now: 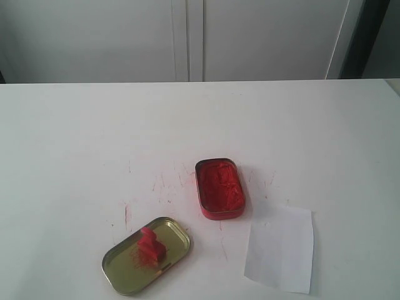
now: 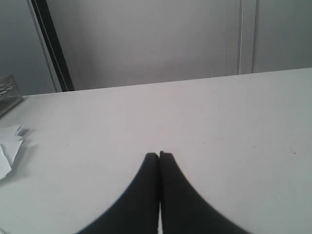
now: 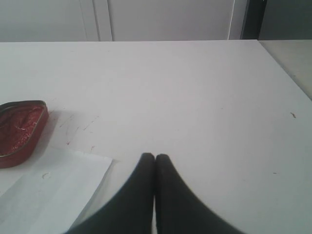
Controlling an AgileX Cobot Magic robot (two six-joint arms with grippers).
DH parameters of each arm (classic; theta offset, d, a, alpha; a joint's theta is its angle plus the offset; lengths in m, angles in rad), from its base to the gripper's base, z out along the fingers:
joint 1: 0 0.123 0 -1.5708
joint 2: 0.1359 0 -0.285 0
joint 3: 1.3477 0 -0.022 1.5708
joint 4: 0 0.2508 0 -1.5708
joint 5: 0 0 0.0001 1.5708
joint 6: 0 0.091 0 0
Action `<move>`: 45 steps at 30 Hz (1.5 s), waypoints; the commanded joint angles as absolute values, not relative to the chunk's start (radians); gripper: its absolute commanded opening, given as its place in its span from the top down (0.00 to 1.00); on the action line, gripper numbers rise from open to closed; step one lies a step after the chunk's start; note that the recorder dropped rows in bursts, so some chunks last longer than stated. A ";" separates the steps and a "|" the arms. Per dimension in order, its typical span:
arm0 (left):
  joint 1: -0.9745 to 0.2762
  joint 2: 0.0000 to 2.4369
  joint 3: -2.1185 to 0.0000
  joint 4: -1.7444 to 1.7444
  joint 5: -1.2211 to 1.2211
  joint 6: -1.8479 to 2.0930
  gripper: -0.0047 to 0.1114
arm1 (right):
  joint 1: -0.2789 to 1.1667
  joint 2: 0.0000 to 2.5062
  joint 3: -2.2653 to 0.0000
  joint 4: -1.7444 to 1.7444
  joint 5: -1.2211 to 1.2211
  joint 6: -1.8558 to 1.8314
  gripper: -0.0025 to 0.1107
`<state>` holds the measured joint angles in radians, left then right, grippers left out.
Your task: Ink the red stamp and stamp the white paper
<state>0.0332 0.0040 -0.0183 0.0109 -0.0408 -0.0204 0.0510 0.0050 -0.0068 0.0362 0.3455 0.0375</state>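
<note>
The red stamp (image 1: 150,246) rests on the gold-coloured tin lid (image 1: 125,275) at the front left of the exterior view. The open red ink tin (image 1: 219,187) sits mid-table, and the right wrist view catches it too (image 3: 18,131). The white paper (image 1: 280,247) lies flat to the tin's right; one corner of it shows in the right wrist view (image 3: 44,195). Neither arm appears in the exterior view. My left gripper (image 2: 159,155) is shut over bare table with nothing in it. My right gripper (image 3: 155,156) is shut and empty, beside the paper's corner.
Faint red ink marks (image 1: 164,185) streak the white tabletop (image 1: 200,119) around the tin. Crumpled white paper scraps (image 2: 9,146) lie at the edge of the left wrist view. Cabinet doors (image 1: 187,37) stand behind the table's far edge.
</note>
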 commanded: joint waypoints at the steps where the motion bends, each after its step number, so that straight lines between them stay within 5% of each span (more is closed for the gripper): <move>1: 0.024 0.000 -0.011 0.008 -0.063 -0.026 0.96 | 0.051 0.000 0.000 0.027 0.344 0.040 0.98; 16: 0.024 0.000 -0.019 0.000 -0.071 -0.030 0.96 | 0.051 0.000 0.000 0.027 0.344 0.040 0.98; 26: 0.024 0.000 -0.221 -0.015 0.328 -0.028 0.96 | 0.051 0.000 0.000 0.029 0.344 0.040 0.98; 45: 0.024 0.331 -0.493 -0.031 0.615 0.169 0.96 | 0.051 0.000 0.000 0.029 0.344 0.040 0.98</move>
